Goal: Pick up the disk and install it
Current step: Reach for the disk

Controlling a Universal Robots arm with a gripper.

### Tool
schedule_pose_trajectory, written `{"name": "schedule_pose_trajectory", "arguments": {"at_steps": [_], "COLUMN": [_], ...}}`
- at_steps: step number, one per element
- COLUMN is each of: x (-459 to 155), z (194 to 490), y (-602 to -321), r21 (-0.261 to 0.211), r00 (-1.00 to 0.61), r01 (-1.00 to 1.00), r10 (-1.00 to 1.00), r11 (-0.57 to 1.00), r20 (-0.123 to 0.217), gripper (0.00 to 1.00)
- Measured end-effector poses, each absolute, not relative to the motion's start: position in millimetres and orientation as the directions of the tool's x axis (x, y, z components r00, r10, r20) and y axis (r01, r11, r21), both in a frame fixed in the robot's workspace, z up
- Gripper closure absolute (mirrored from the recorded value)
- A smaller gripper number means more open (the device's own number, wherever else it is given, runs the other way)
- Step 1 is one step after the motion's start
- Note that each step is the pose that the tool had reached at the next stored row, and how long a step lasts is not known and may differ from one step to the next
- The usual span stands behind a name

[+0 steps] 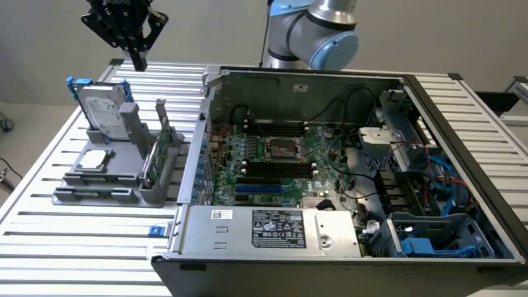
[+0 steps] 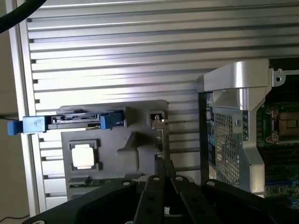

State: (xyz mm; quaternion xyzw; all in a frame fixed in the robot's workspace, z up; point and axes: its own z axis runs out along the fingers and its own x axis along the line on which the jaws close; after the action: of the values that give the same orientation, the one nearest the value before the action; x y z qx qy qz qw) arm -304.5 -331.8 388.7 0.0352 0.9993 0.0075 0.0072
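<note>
The disk [image 1: 105, 111], silver-grey with a blue carrier frame, stands upright at the back of a grey holder [image 1: 107, 185] on the exterior view's left. From the wrist view I see the disk [image 2: 70, 122] edge-on, blue tabs at both ends. My gripper [image 1: 137, 62] hangs in the air above and slightly behind the disk, fingers shut together with nothing between them. In the wrist view the gripper [image 2: 164, 169] points down over the holder [image 2: 126, 149], off to one side of the disk.
A small square silver chip [image 1: 93, 159] and a green circuit card [image 1: 157, 148] also sit in the holder. The open computer case [image 1: 462, 142] lies on the slatted table [image 1: 66, 247], with blue drive bays [image 1: 429, 238] at its near right corner.
</note>
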Motion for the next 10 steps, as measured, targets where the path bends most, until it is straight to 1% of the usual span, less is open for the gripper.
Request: {"name": "schedule_pose_trajectory", "arguments": {"at_steps": [10], "x": [-350.1], "z": [386.9], "y": [-312.9], "r21": [0.005], "r00": [-0.997], "r01": [0.07], "r10": [0.07], "r11": [0.998], "r20": [-0.013], "gripper": [0.89]}}
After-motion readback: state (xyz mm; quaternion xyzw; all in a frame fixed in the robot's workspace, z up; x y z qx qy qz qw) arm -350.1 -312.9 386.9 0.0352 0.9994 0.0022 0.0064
